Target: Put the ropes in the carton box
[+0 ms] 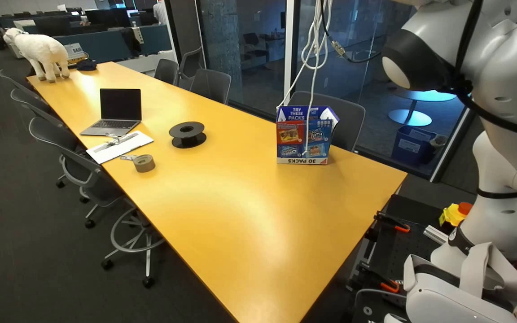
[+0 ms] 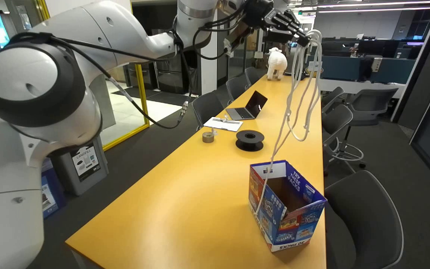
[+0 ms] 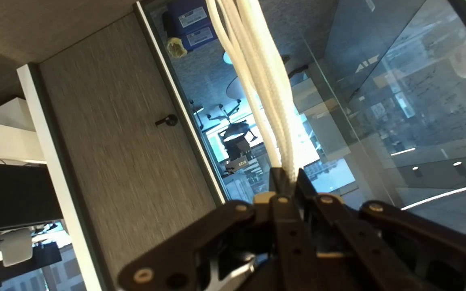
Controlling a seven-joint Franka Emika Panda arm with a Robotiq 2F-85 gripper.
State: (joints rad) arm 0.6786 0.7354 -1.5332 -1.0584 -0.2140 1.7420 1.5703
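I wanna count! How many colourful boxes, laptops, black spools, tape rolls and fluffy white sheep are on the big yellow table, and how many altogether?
Colourful boxes: 1
Laptops: 1
Black spools: 1
Tape rolls: 1
Fluffy white sheep: 1
Total: 5

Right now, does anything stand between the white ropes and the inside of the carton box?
Yes: the side wall of the carton box, since at least one strand of the white ropes hangs outside it. Between the upper loops and the open top, nothing visible does.
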